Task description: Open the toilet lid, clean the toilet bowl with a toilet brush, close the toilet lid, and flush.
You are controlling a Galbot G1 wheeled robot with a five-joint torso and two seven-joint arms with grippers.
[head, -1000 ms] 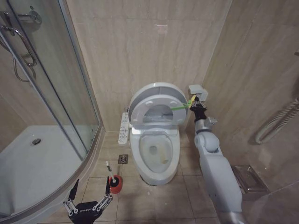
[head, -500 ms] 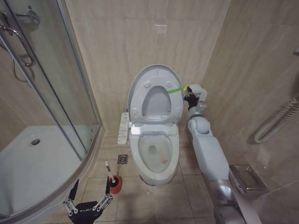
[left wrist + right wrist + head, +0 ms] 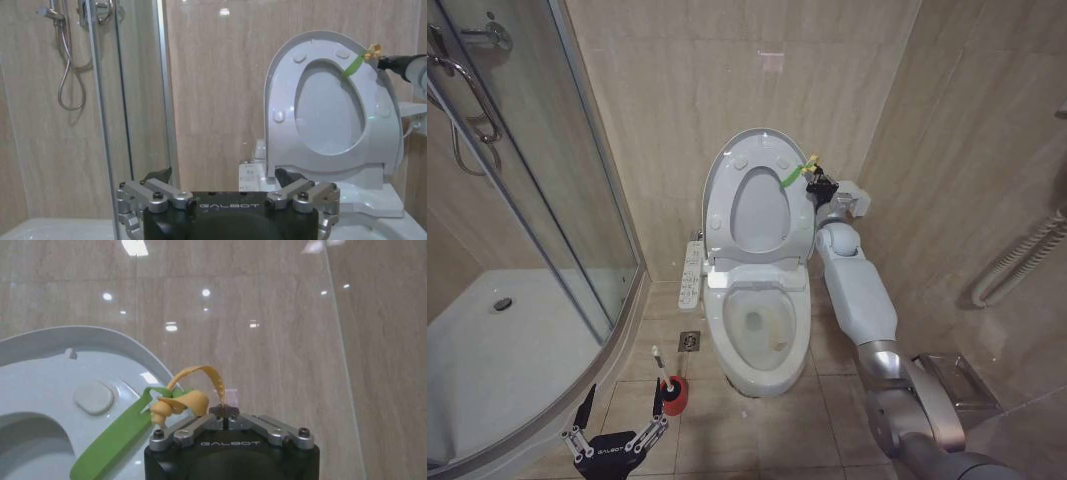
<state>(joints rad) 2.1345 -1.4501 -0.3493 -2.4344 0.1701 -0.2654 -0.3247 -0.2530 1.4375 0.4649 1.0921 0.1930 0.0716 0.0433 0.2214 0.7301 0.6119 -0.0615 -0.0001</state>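
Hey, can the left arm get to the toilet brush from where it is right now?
Probably yes. The left tool hangs low with open fingers beside the toilet brush in its red holder; only bare floor tile lies between them. The right tool is up at the raised toilet lid.

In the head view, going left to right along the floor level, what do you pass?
Shower tray → left gripper → toilet brush in its red holder → toilet bowl → right arm
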